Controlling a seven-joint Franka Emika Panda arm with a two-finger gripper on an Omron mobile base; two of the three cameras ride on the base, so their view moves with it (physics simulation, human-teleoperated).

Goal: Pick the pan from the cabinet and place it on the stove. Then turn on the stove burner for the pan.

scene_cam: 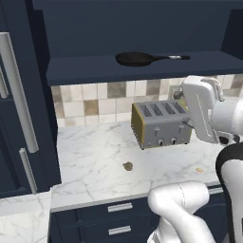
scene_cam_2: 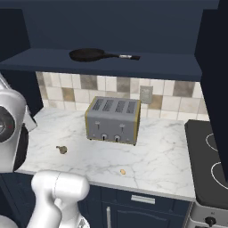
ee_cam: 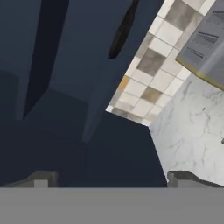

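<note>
White arm links (scene_cam: 182, 209) rise closest to the base cameras, from the lower right of the left base view and the lower left of the right base view, in front of the navy drawers (scene_cam: 118, 219) with short horizontal handles. In the hand view the gripper (ee_cam: 114, 178) shows its two grey fingertips (ee_cam: 41, 179) at the bottom, set wide apart with nothing between them; they look toward the navy cabinet side and the tiled wall, with a corner of the toaster at the upper right.

Beyond the drawers lies the white marble counter (scene_cam_2: 156, 156). A small brown scrap (scene_cam_2: 62, 149) sits on it toward the left, and a smaller tan crumb (scene_cam_2: 123, 171) lies near the front edge. Further back stands the silver four-slot toaster (scene_cam_2: 113, 120), its yellow side visible in the left base view, close to the beige and brown tile backsplash (scene_cam_2: 111, 84). At the right of the counter in the right base view is the stove (scene_cam_2: 209, 169), a glossy black cooktop with thin white rings, and nothing rests on it.

Farthest and highest is the cabinet (scene_cam: 137, 28), open at the front, with long silver bar handles on the door at the left of the left base view. The pan (scene_cam_2: 87, 54) lies flat on the navy shelf above the toaster, its long thin handle pointing to the right along the shelf. The gripper is well apart from the pan.
</note>
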